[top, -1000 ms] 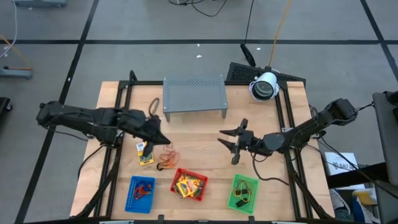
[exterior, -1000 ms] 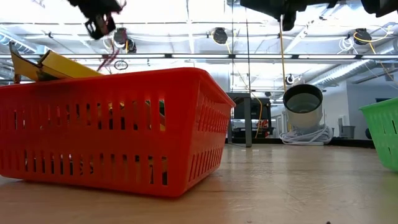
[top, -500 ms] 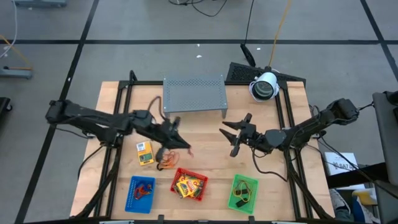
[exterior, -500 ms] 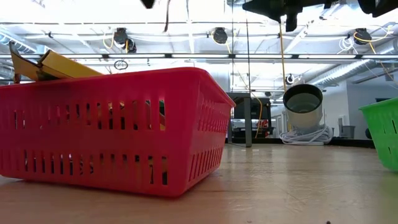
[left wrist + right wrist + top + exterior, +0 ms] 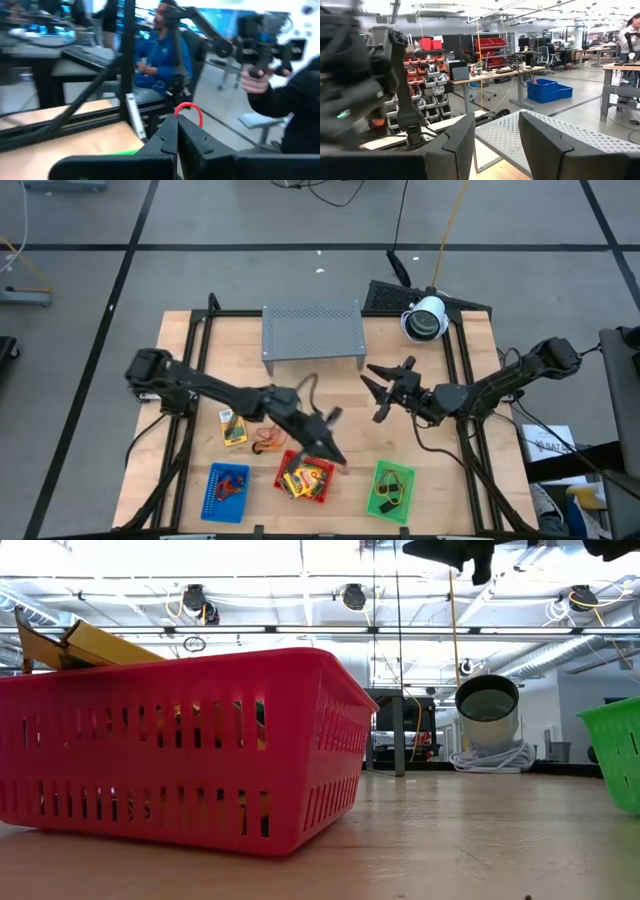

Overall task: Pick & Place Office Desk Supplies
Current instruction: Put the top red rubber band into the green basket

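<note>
High view: left gripper [image 5: 333,442], seemingly holding a rubber band [image 5: 189,111], beside red tray [image 5: 305,476].

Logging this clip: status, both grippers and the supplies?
Left gripper shut on red rubber band, over red tray. Right gripper open, idle mid-table. Nothing in the way.

High cam: straight down over whole desk [image 5: 330,395]. Low cam: desk level, v. close to red tray [image 5: 180,740], also in high view. Wrist cams face fwd past own fingers, into room w/ people.
</note>
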You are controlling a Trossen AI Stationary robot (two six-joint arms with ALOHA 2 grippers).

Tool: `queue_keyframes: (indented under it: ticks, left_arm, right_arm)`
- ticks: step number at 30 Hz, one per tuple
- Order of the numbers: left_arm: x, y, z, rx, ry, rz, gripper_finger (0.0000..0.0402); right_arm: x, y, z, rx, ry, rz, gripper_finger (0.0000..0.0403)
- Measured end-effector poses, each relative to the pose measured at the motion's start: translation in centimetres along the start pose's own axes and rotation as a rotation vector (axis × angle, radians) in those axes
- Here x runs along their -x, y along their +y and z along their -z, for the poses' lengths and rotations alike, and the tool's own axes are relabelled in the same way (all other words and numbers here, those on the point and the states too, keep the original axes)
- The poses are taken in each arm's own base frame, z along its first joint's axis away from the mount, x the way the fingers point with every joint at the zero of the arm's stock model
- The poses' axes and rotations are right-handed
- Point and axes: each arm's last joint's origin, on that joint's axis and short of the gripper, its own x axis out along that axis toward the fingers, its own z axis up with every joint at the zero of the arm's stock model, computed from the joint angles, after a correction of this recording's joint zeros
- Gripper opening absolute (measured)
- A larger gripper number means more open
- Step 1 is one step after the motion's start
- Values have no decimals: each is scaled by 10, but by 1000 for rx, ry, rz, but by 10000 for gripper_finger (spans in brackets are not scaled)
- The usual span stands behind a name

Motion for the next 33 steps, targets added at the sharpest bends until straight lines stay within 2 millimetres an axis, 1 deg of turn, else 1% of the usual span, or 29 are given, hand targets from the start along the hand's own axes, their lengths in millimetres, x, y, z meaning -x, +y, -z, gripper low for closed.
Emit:
queue_keyframes:
  ticks: [3,8,11,12,16,20,23,29,33]
  left_arm:
    - [-26,2,-2,-38,1,31,2]
    - [-64,0,4,-119,-10,62,2]
    - [-85,2,11,-151,-17,36,2]
    - [-91,3,16,-150,-9,35,2]
    - [-110,18,33,-127,-18,19,3]
    - [-120,33,51,-95,-29,6,3]
    - [-122,41,62,-86,-38,-5,3]
    - [-126,47,82,-142,-16,-55,3]
    - [-130,49,98,-145,-46,-53,4]
  right_arm:
    - [1,-1,-2,1,-3,0,141]
    - [1,-1,-1,7,2,0,141]
    - [1,-1,0,18,14,-1,141]
    - [1,-1,1,17,17,-1,141]
    - [1,-1,1,1,22,-5,141]
    - [1,0,4,12,39,-7,141]
    - [1,0,4,3,44,-8,141]
    - [1,0,4,5,43,-9,141]
    - [1,0,4,2,44,-11,141]
